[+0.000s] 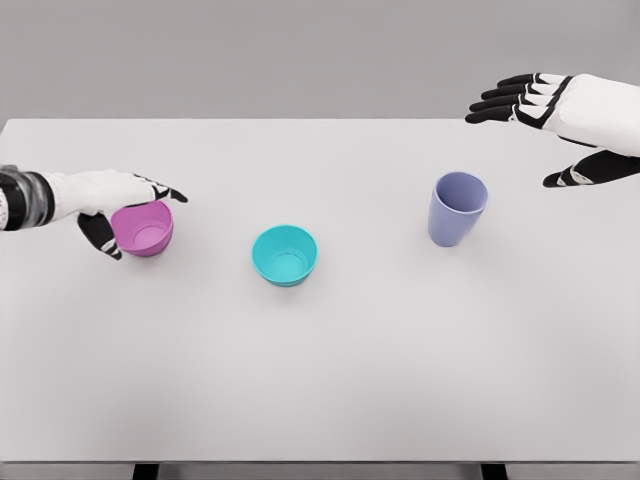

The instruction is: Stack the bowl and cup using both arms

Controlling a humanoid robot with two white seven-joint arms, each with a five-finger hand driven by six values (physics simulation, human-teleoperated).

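teal bowl [285, 255] upright | left hand [120, 205] spread at pink bowl [143, 228] | right hand [560, 120] spread

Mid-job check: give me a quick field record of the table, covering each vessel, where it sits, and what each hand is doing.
table: white table
pink bowl: left side, upright, empty
teal bowl: centre, upright, empty, untouched
purple cup: right of centre, upright, untouched
left hand: at the pink bowl, fingers spread around its rim, grasp not clearly closed
right hand: open, up and to the right of the purple cup, apart from it
stacking: not yet done, all three vessels stand apart
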